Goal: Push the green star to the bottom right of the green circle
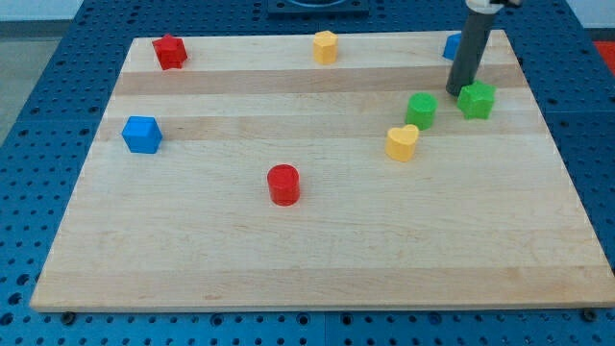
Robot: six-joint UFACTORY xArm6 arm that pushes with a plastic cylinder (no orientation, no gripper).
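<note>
The green star (477, 100) lies on the wooden board (317, 259) at the upper right. The green circle (421, 110) lies just to the star's left, slightly lower in the view, with a small gap between them. My tip (455, 93) rests on the board at the star's upper left edge, touching it or nearly so, and above and to the right of the green circle. The dark rod rises from the tip toward the view's top.
A yellow heart (403, 142) sits just below and left of the green circle. A blue block (451, 45) is partly hidden behind the rod at the top edge. A yellow hexagon (326, 46), red star (170, 51), blue cube (142, 135) and red cylinder (283, 185) lie further left.
</note>
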